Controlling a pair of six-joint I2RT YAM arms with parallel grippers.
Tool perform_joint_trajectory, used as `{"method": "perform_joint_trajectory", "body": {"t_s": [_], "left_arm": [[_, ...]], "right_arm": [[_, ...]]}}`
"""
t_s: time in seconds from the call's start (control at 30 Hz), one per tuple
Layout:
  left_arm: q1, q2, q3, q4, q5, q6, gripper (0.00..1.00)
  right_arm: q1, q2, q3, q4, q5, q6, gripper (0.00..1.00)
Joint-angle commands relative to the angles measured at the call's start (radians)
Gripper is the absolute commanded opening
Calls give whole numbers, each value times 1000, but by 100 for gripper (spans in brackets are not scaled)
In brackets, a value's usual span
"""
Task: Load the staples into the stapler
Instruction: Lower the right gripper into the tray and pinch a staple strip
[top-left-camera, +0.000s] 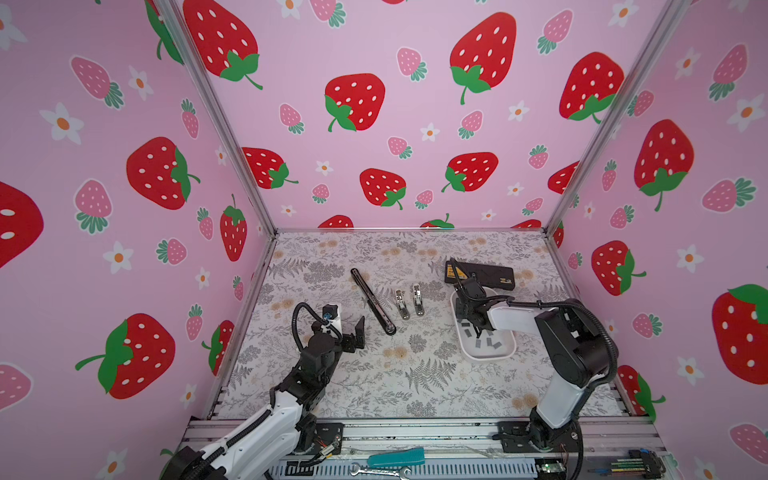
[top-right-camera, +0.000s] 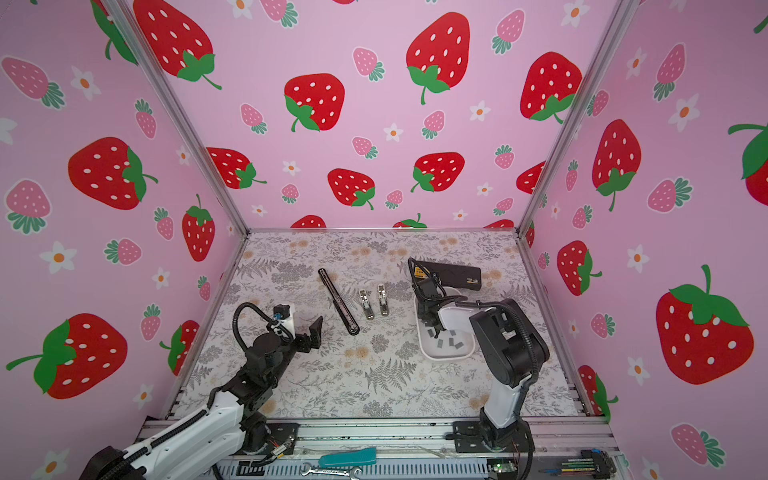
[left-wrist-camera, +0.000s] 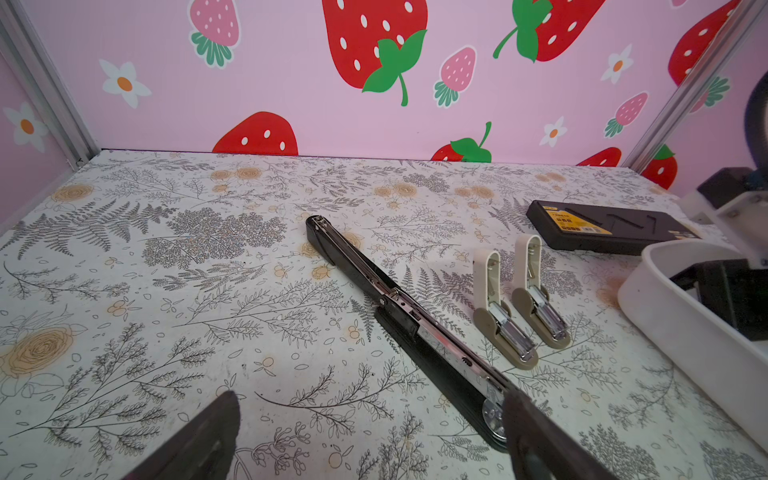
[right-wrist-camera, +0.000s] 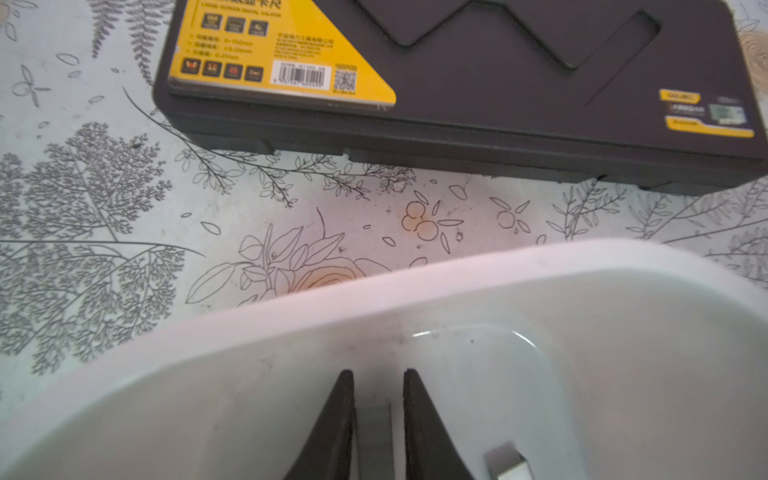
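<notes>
Right gripper (right-wrist-camera: 378, 374) in the white plastic tray (right-wrist-camera: 374, 299), astride 1 strip.
Small grey metal staples (right-wrist-camera: 374, 436) look light, stiff, brittle: pinch the long sides. Its jaws stand narrowly apart, grip impossible to tell; left gripper (left-wrist-camera: 370, 401) has jaws wide apart.

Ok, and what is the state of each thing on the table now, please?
Long stapler: opened flat, lying on the table.
Two small staplers: both opened, lying side by side.
Black case: closed.
Tray: holds loose staples.
Left gripper: open, empty.
Right gripper: in the tray, jaws narrow around one staple strip; grip unclear.
</notes>
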Motion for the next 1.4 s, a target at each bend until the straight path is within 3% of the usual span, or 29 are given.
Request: {"method": "perform_joint_trajectory", "body": {"t_s": [0.0, 1.37], "left_arm": [[-3, -11, -11, 31, 0, -2, 99], [-2, -14, -12, 32, 4, -1, 99]], "right_arm": [[6, -6, -38, -71, 1, 15, 24], [13, -87, -95, -71, -64, 9, 31]]}}
